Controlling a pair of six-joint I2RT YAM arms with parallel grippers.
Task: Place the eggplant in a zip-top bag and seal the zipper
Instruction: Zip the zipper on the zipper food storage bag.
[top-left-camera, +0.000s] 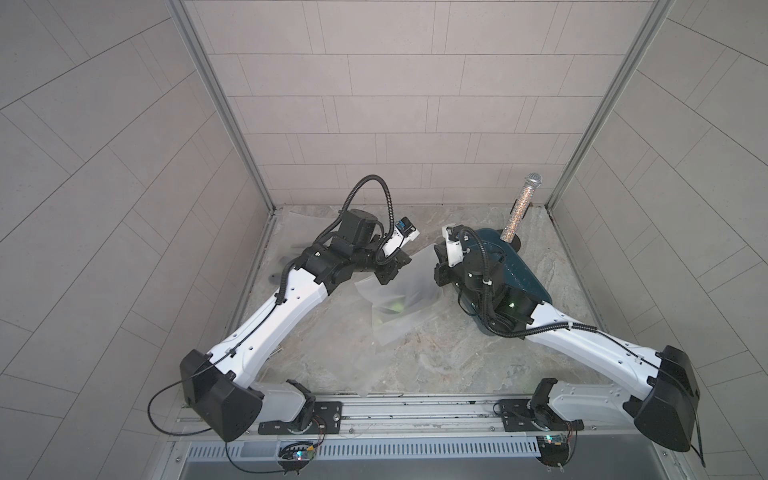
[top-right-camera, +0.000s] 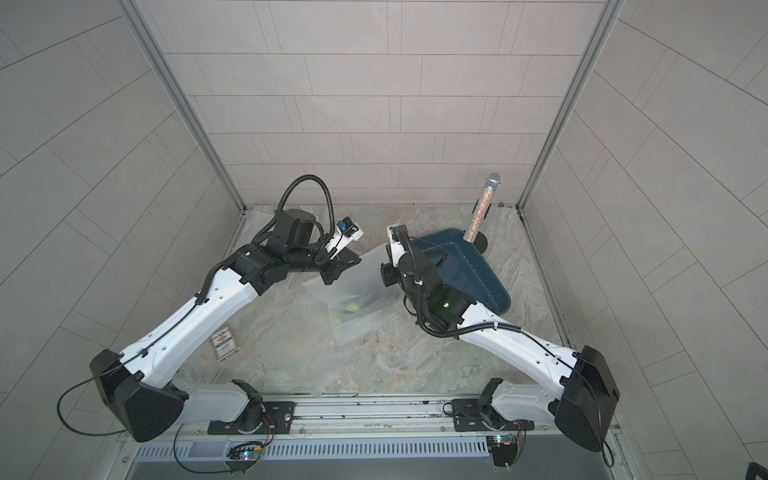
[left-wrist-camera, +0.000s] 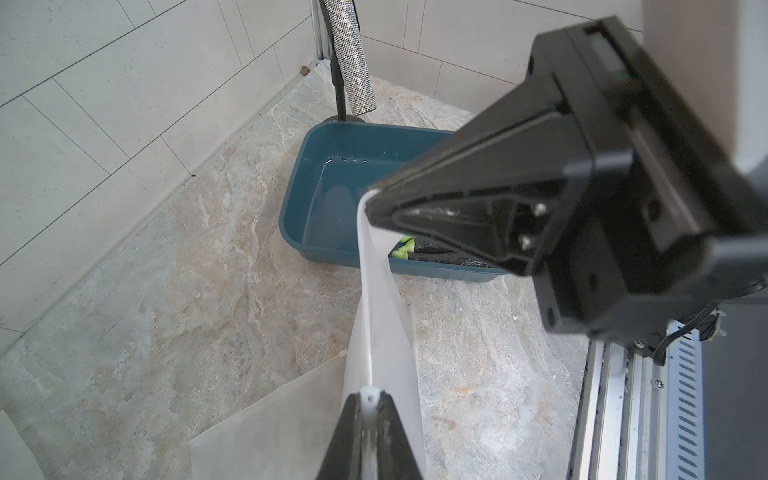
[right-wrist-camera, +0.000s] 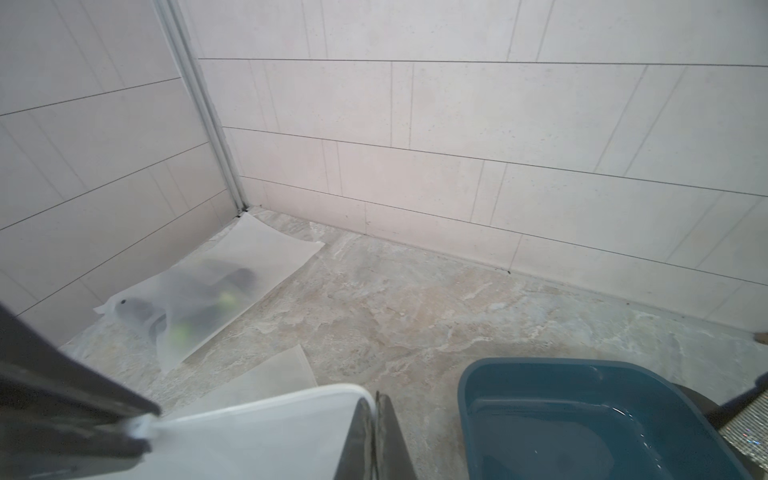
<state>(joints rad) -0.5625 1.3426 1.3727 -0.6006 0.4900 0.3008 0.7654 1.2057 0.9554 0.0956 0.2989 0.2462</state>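
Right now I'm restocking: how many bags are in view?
3: one bag held up centrally, one filled in the far left corner, one flat nearby; more may be hidden.

Lab test cell: tiled panels (top-left-camera: 374, 104), aluminium frame (top-left-camera: 224, 108).

A: Walls?
B: Back wall (top-left-camera: 395, 104) + side walls (top-left-camera: 104, 166): pale grey tile, staggered courses, thin dark joints. Alu corner posts (top-left-camera: 224, 108) at rear.
A: Table?
B: Table (top-left-camera: 436, 353): marbled beige-grey stone look, matte. Metal rail (top-left-camera: 415, 409) along front edge, slotted vent strip (top-left-camera: 415, 449) just beyond.
A: Light?
B: Even, diffuse. Shadows soft.
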